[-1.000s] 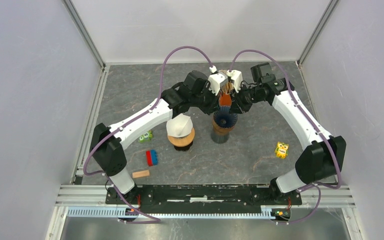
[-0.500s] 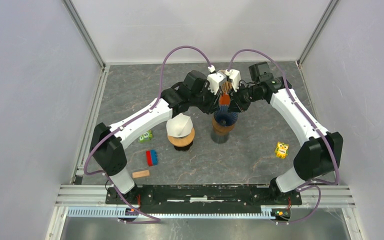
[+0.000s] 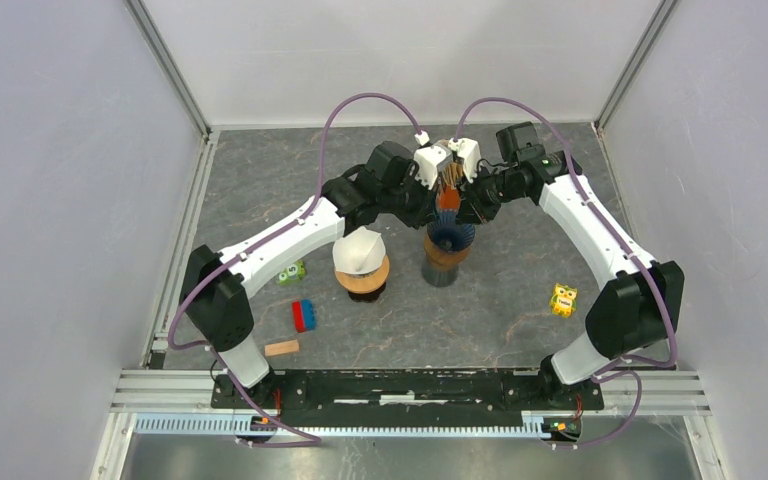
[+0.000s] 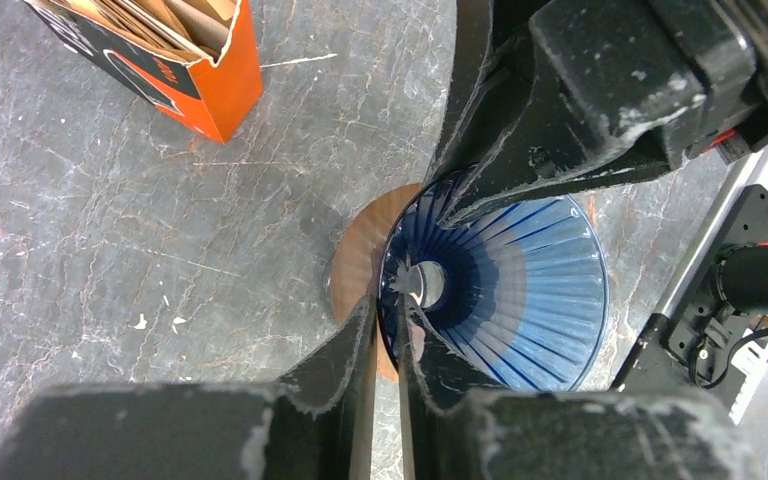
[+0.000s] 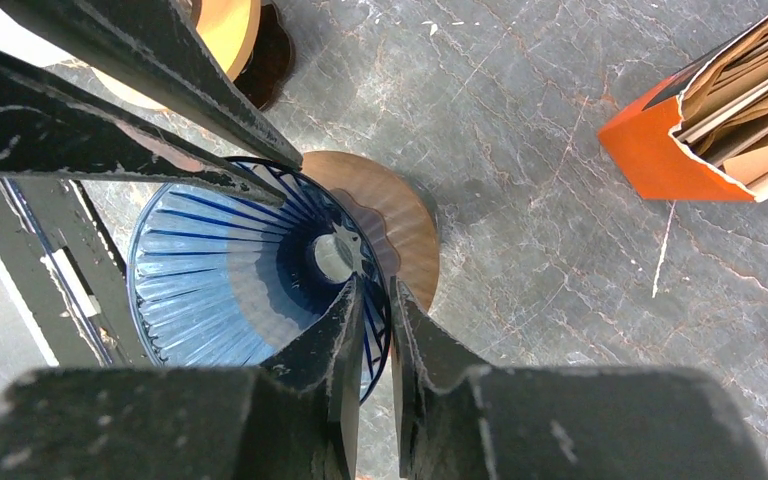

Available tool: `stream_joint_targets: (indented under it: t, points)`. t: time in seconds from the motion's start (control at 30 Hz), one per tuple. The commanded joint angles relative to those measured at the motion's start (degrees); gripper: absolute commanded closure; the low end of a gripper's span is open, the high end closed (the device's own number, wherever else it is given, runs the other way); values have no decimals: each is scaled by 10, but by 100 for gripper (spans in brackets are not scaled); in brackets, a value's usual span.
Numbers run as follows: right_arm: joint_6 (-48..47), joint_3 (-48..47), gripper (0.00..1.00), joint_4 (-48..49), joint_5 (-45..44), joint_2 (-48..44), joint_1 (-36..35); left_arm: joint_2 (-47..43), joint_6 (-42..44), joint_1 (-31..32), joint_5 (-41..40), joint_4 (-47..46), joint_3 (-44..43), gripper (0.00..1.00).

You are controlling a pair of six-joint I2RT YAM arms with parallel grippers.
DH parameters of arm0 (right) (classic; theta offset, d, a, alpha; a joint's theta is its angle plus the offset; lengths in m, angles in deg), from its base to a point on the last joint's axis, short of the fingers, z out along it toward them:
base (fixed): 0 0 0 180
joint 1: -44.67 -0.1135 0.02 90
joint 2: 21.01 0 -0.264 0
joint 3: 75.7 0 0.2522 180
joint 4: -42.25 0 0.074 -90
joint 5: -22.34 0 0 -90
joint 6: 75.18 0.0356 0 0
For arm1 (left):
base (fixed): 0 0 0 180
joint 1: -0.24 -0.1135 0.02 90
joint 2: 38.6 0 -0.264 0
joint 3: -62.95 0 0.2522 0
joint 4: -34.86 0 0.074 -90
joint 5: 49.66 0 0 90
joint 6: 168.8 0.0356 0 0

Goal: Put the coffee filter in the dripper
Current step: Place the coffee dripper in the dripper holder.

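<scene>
Nearest lie a wooden block (image 3: 281, 348), a blue-and-red brick (image 3: 304, 315), a green block (image 3: 292, 271) marked "5" and a yellow toy (image 3: 563, 300). The blue dripper (image 3: 450, 238) stands mouth up with its axis vertical, and a white cone (image 3: 360, 250) is beside it. The left gripper (image 4: 385, 335) and right gripper (image 5: 375, 310) straddle its rim with jaws a slit apart; whether they pinch it cannot be told. Beyond, the coffee filters (image 4: 150, 20) sit in an orange box (image 4: 230, 80), its print unreadable.

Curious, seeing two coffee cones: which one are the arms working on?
The translucent blue ribbed dripper: left end effector and right end effector both straddle its rim. The white cone stands apart, untouched.
</scene>
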Motion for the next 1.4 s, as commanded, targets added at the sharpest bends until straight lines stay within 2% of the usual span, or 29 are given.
stream_joint_targets:
  t: [0.0, 0.13, 0.33, 0.6, 1.1, 1.37]
  points:
    - [0, -43, 80, 30, 13, -5, 1, 14, -16, 1, 14, 30, 19, 85]
    - [2, -44, 72, 33, 12, -8, 0, 11, -22, 1, 9, 25, 24, 97]
    - [14, -35, 54, 52, 6, -26, 12, 6, -28, 1, -3, 28, 28, 98]
    - [29, -4, 47, 74, 33, -57, 47, 3, -36, 1, -19, 35, 25, 98]
    - [24, 116, 46, 86, 69, -111, 52, 3, -56, 1, -39, 27, 28, 98]
    - [33, 118, 62, 93, 81, -96, 52, 10, -54, 1, -47, 24, 32, 98]
